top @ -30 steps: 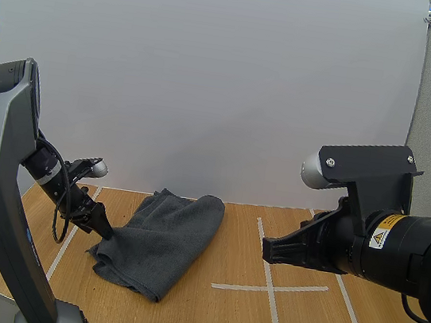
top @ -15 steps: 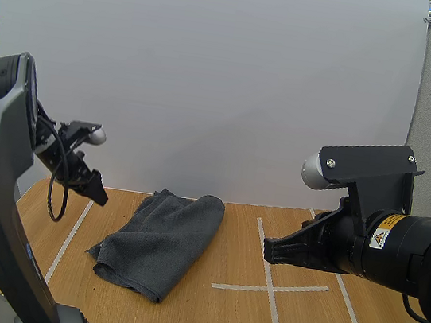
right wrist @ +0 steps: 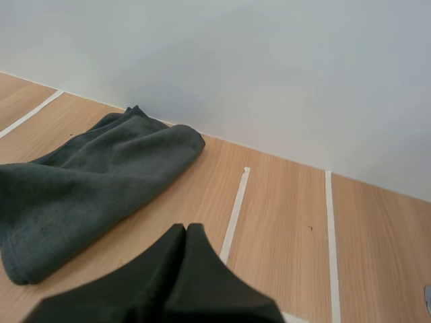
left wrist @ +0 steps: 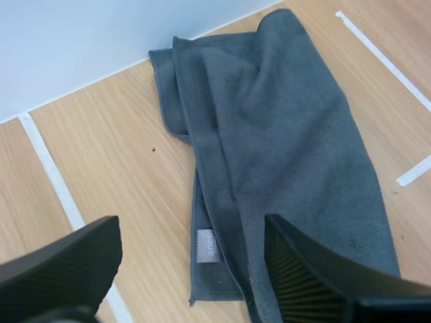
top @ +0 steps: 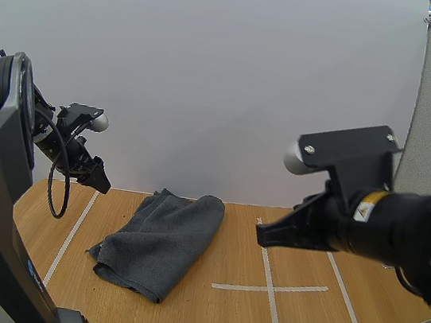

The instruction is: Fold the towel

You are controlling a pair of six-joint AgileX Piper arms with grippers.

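Wooden table (top: pixel 217 322), white tape lines (top: pixel 269 288), grey towel (top: pixel 162 242)

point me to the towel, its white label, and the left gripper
towel (top: pixel 160 242): high view, middle of the folded cloth.
white label (left wrist: pixel 207 246): left wrist view, centre of the tag.
left gripper (top: pixel 103 186): high view, midway between its tips.

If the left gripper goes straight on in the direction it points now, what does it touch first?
The left gripper would most likely meet the grey towel first, near its edge with the white label, which lies between the open fingers. Depth is unclear; it may be the table beside it.
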